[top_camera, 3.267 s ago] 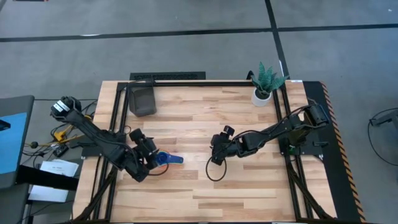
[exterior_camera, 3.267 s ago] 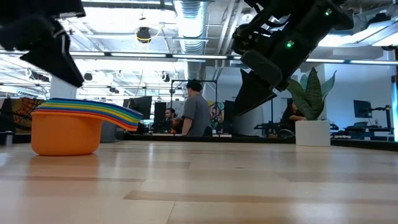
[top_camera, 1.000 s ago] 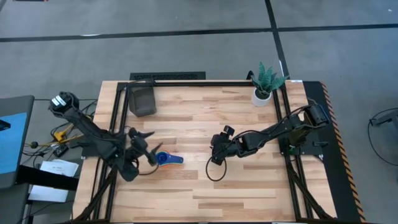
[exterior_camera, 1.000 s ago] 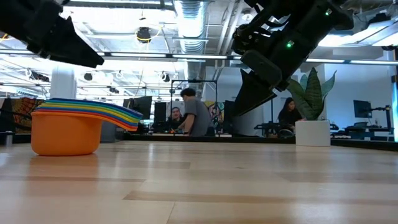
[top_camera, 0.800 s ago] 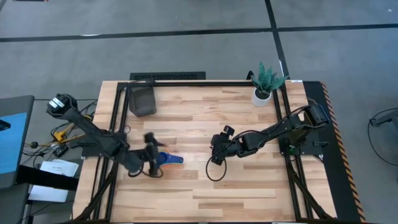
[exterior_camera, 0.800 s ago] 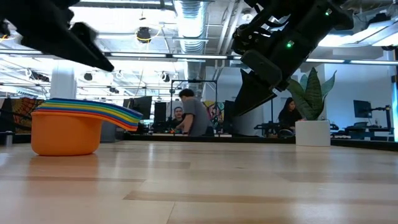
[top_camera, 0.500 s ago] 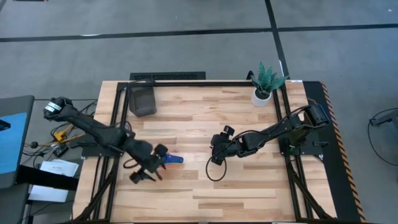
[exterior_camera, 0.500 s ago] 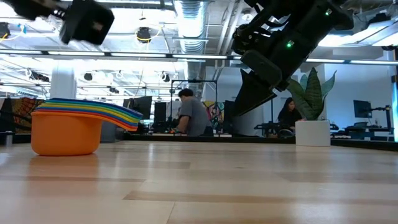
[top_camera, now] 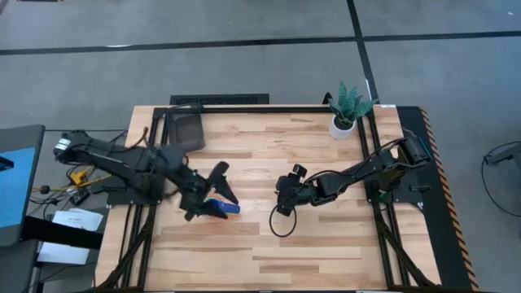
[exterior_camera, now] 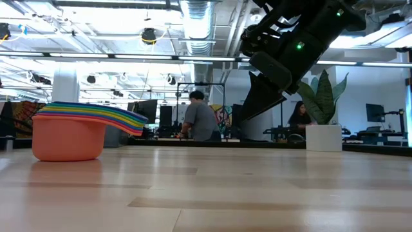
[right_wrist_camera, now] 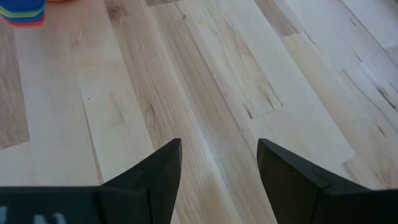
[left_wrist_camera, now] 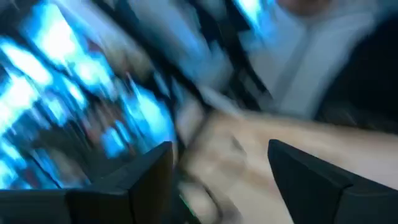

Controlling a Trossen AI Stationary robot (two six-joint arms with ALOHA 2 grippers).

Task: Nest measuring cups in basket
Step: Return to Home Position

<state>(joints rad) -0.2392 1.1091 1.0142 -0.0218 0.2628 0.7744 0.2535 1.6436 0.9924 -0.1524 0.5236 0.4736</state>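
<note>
The measuring cups [exterior_camera: 69,132] stand nested in one stack on the table, the orange one outermost and the handles [exterior_camera: 119,117] fanned in rainbow colours. From above, the stack [top_camera: 221,207] shows blue at the table's left middle. My left gripper [top_camera: 210,194] hovers over it, open and touching nothing; its wrist view is blurred, with the fingers apart [left_wrist_camera: 221,180]. My right gripper [top_camera: 282,198] waits at mid-table, open above bare wood [right_wrist_camera: 217,162]. The dark basket [top_camera: 186,130] sits at the far left corner.
A white pot with a green plant [top_camera: 345,114] stands at the far right corner. Bare wood lies between the stack and the right gripper and along the near edge. People show in the room beyond the table [exterior_camera: 197,119].
My left arm has swung from the left of the stack across to above it, toward the table's right and up, turning at the wrist; it has risen out of the low view. The cup stack has stayed in place.
</note>
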